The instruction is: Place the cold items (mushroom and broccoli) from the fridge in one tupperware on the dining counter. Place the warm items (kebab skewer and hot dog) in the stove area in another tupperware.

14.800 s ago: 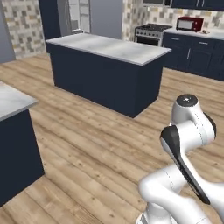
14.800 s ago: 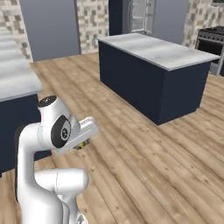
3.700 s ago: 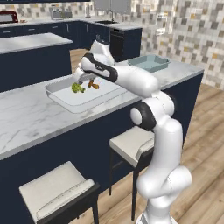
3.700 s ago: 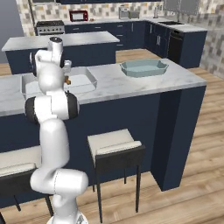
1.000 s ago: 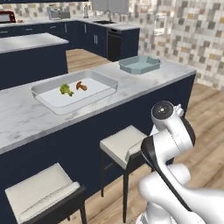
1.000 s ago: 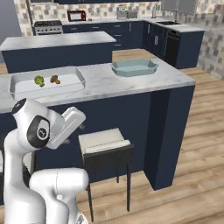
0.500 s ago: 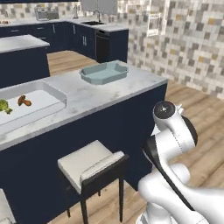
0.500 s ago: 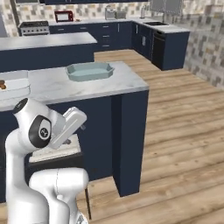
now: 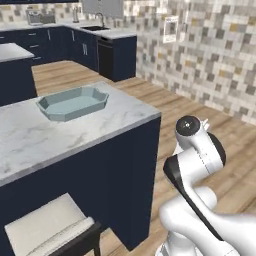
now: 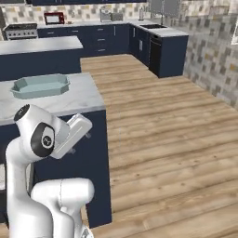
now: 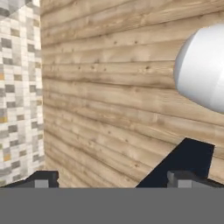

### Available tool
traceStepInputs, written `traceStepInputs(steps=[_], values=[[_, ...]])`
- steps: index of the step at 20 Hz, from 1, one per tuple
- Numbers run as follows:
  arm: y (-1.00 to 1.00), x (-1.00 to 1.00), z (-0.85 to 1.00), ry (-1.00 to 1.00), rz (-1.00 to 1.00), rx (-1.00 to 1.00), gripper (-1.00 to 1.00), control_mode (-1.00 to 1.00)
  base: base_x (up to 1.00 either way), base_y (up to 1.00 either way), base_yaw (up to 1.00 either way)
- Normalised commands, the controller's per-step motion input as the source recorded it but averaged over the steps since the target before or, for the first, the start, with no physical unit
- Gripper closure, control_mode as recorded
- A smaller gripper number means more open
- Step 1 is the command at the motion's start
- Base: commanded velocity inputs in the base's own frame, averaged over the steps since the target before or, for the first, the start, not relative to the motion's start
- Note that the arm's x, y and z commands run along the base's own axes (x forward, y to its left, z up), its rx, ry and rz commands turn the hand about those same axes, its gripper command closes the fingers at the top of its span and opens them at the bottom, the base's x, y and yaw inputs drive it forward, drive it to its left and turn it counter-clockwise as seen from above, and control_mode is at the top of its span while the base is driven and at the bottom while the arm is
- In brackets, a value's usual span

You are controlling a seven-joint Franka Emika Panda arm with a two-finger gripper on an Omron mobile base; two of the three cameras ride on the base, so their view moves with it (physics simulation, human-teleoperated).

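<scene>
An empty pale-teal tupperware [image 9: 73, 103] sits on the marble dining counter [image 9: 105, 122], near its end; in the right base view this tupperware [image 10: 40, 86] lies at the left. My arm is folded close to the base beside the counter's end, with the gripper [image 10: 84, 129] held low in front of the dark counter side. In the hand view the gripper [image 11: 114, 179] is open, its fingertips [image 11: 42, 179] wide apart with nothing between them, looking at wooden floor and a tiled wall.
A white-cushioned stool [image 9: 47, 227] stands under the counter. A kitchen island [image 10: 42, 46] lies beyond it, with the stove [image 10: 21, 29] and a red microwave [image 10: 54, 17] along the back wall. Open wooden floor [image 10: 162, 130] spreads to the right.
The base has driven on, so both views have shifted along the counter: the white tupperware with broccoli and mushroom has slid out on the left. The arm stays folded.
</scene>
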Motion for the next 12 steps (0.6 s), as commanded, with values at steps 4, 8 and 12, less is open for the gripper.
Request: traceStepInputs(steps=[4,8,12], values=[[0.0,0.0,0.0,0.0,0.0,0.0,-1.0,1.0,1.0,-1.0,0.0],[0.0,0.0,0.0,0.0,0.0,0.0,-1.0,1.0,1.0,-1.0,0.0],[0.0,0.0,0.0,0.0,0.0,0.0,-1.0,1.0,0.99,-1.0,0.0]])
